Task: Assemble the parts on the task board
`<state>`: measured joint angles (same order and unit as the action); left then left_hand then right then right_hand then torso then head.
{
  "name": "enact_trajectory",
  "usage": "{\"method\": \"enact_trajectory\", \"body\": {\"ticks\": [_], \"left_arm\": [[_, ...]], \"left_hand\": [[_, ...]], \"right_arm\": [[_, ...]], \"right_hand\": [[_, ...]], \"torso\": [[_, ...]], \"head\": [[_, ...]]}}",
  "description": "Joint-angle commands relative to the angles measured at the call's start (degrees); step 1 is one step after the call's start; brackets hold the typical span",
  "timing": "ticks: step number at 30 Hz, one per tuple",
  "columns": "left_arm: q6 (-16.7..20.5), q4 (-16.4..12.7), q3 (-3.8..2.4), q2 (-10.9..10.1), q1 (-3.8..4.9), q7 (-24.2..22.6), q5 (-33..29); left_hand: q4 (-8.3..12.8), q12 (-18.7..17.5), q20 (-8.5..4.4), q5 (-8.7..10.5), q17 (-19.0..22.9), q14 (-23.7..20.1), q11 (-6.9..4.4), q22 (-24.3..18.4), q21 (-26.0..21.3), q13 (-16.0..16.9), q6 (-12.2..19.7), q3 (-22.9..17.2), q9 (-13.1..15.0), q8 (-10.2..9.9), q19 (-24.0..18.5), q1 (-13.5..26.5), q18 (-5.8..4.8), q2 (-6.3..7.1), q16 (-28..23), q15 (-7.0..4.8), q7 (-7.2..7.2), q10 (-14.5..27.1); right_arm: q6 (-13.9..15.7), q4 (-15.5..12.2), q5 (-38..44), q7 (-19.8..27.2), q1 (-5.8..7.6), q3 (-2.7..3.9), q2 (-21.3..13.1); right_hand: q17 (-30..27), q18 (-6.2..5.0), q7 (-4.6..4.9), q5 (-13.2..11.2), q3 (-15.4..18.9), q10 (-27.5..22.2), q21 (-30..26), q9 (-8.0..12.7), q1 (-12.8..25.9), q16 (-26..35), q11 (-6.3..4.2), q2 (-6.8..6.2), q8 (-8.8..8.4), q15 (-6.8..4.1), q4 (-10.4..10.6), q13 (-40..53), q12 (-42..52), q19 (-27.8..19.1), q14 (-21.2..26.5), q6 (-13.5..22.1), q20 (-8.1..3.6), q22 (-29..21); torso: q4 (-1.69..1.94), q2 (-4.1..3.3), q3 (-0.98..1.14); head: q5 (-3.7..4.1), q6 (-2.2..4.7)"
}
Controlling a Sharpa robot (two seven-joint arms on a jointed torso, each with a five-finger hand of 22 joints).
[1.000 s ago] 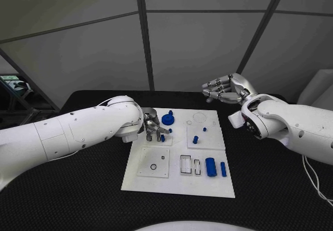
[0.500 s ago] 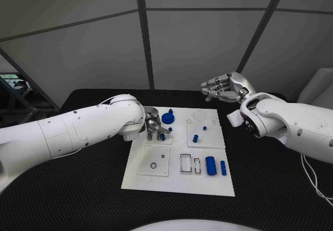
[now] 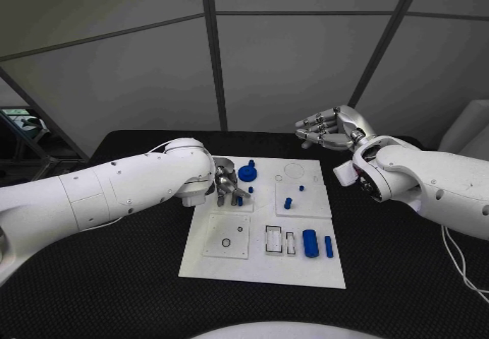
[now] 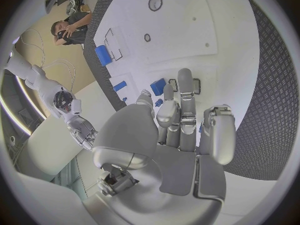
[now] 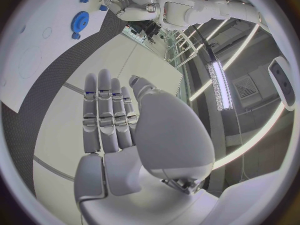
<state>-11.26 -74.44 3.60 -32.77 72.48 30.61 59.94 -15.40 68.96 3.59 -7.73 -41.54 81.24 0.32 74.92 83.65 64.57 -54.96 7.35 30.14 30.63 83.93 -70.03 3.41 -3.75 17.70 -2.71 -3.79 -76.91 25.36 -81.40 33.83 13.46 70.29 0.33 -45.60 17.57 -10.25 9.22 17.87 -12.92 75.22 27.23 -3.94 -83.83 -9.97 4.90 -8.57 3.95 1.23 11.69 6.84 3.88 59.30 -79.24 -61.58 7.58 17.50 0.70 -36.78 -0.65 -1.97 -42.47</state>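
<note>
The task board (image 3: 260, 265) lies flat in the middle of the black bench (image 3: 122, 282), between the two arms. The left robot hand (image 3: 226, 185) hangs low over the board's far left part, fingers pointing down and a little apart; whether it has hold of anything there I cannot tell. Just beside its fingertips stands a small blue part (image 3: 239, 201), and just beyond the hand sits a blue gear-like part (image 3: 246, 174). In the left wrist view a blue block (image 4: 158, 86) lies just past the fingertips (image 4: 185, 76).

The right robot hand (image 3: 328, 131) is raised beyond the board's far right corner, well apart from it, fingers loosely spread and holding nothing.

On the board, between the hands, a raised tile carries two small blue pegs (image 3: 287, 204). Nearer the robot lie rectangular recesses (image 3: 273, 240), unfilled, with a thick blue cylinder (image 3: 309, 244) and a thinner blue pin (image 3: 328, 247) beside them.
</note>
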Motion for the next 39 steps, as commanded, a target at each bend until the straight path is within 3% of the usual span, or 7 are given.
{"method": "enact_trajectory", "body": {"ticks": [1, 14, 21, 24, 26, 29, 39], "left_arm": [[-1.6, 0.0, -0.02, 0.1, 0.11, 0.5, 0.5], [-1.1, -0.3, -0.02, 0.1, 0.11, 0.4, 0.3], [0.1, -0.7, -0.03, -0.5, 0.11, 0.4, -0.7], [0.7, -1.2, -0.05, -1.1, 0.11, 0.3, -1.4], [1.2, -1.6, -0.06, -1.6, 0.11, 0.3, -1.9], [2.0, -2.4, -0.10, -2.4, 0.13, 0.3, -2.5], [6.1, -5.5, -0.15, -5.0, 0.14, 0.1, -3.0]], "left_hand": [[0.5, -0.4, -0.33, -0.06, -0.1, 0.3, -0.30, 4.6, 0.3, -0.1, 0.5, -0.1, 0.3, 0.2, 2.1, -0.9, -1.24, -0.30, -0.3, -0.07, -0.13, 0.3], [3.6, -0.8, -0.57, -0.31, -1.1, 0.5, -0.77, 4.8, 0.3, -0.7, 1.8, -4.7, 2.6, 0.9, 2.1, -6.2, -1.23, -2.49, -1.1, -0.37, 0.41, 0.5], [6.3, -1.0, -0.90, -0.81, -1.6, 0.5, -1.14, 4.6, 0.1, -0.4, 2.7, -12.1, 3.8, 0.8, 1.9, -10.4, -1.16, -2.45, -1.6, -0.66, 0.79, 0.8], [7.2, -1.5, -0.97, -1.69, -1.9, 0.4, -0.98, 4.6, 0.0, -0.7, 3.4, -18.3, 4.6, 0.8, 1.9, -11.0, -1.16, -0.86, -2.0, -0.61, 0.48, 1.1], [6.8, -1.7, -0.69, -1.76, -2.4, 0.6, -0.77, 4.7, -0.1, -1.0, 3.6, -29.5, 6.4, 1.4, 1.9, -7.0, -1.18, 4.49, -2.5, -0.48, -0.10, 1.0], [8.2, -1.6, -0.66, -1.67, -3.1, 1.0, -0.87, 4.8, -0.1, -1.0, 3.8, -41.4, 8.7, 2.5, 1.9, -2.3, -1.15, 8.23, -3.1, -0.44, 0.05, 0.5], [10.5, -1.2, -0.66, -1.44, -3.6, 1.2, -0.81, 5.3, 0.0, -0.7, 4.1, -46.7, 10.7, 3.4, 2.1, 1.4, -1.23, 9.31, -3.6, -0.41, 0.29, 0.2]], "right_arm": [[0.1, 0.0, 0.3, 0.3, 0.12, 0.05, 0.1], [0.0, 0.3, 0.9, 0.1, 0.12, 0.05, 0.3], [0.0, 0.6, 0.9, 0.1, 0.11, 0.04, 0.5], [0.1, 0.6, 0.9, 0.1, 0.11, 0.04, 0.5], [0.1, 0.7, 0.9, 0.2, 0.11, 0.04, 0.5], [0.2, 0.8, 0.9, 0.2, 0.11, 0.04, 0.5], [0.1, 1.3, 0.9, 0.2, 0.11, 0.03, 0.4]], "right_hand": [[-0.1, -0.16, 0.15, 0.3, 0.0, -0.3, -0.4, 0.0, 0.2, 0.3, 0.05, 0.23, -0.13, 0.30, -0.4, -0.1, -0.3, 0.0, 0.1, 0.1, 0.40, -0.1], [-0.1, -0.15, 0.19, 0.4, -0.1, -0.4, -0.5, 0.1, 0.1, 0.5, 0.10, 0.16, -0.14, 0.35, -0.5, -0.2, -0.3, -0.1, 0.1, 0.1, 0.42, -0.1], [-0.2, -0.14, 0.23, 0.5, -0.1, -0.5, -0.6, 0.1, 0.1, 0.6, 0.13, 0.15, -0.16, 0.37, -0.6, -0.2, -0.3, -0.1, 0.2, 0.2, 0.44, -0.2], [-0.2, -0.14, 0.26, 0.6, -0.2, -0.5, -0.6, 0.1, 0.1, 0.8, 0.16, 0.14, -0.17, 0.40, -0.6, -0.3, -0.3, -0.1, 0.2, 0.2, 0.46, -0.2], [-0.2, -0.14, 0.27, 0.7, -0.2, -0.6, -0.7, 0.1, 0.1, 0.8, 0.17, 0.13, -0.18, 0.42, -0.7, -0.3, -0.3, -0.1, 0.2, 0.3, 0.47, -0.2], [-0.2, -0.14, 0.27, 0.7, -0.2, -0.6, -0.7, 0.1, 0.1, 0.8, 0.17, 0.13, -0.18, 0.42, -0.7, -0.3, -0.3, -0.1, 0.2, 0.3, 0.47, -0.2], [-0.2, -0.11, 0.36, 0.7, -0.1, -0.7, -0.9, 0.1, 0.5, 1.1, 0.27, 0.09, -0.18, 0.51, -0.6, -0.5, -0.3, -0.2, 0.2, 0.4, 0.55, -0.3]], "torso": [[0.04, -0.05, -0.05], [0.06, -0.03, -0.05], [0.04, -0.05, -0.06], [0.05, -0.04, -0.04], [0.06, -0.04, -0.02], [0.12, 0.04, 0.01], [0.21, 0.02, 0.04]], "head": [[0.12, -0.01], [0.02, -0.35], [-0.01, -0.34], [-0.01, -0.48], [-0.01, -0.51], [-0.04, -0.54], [-0.45, -0.68]]}}
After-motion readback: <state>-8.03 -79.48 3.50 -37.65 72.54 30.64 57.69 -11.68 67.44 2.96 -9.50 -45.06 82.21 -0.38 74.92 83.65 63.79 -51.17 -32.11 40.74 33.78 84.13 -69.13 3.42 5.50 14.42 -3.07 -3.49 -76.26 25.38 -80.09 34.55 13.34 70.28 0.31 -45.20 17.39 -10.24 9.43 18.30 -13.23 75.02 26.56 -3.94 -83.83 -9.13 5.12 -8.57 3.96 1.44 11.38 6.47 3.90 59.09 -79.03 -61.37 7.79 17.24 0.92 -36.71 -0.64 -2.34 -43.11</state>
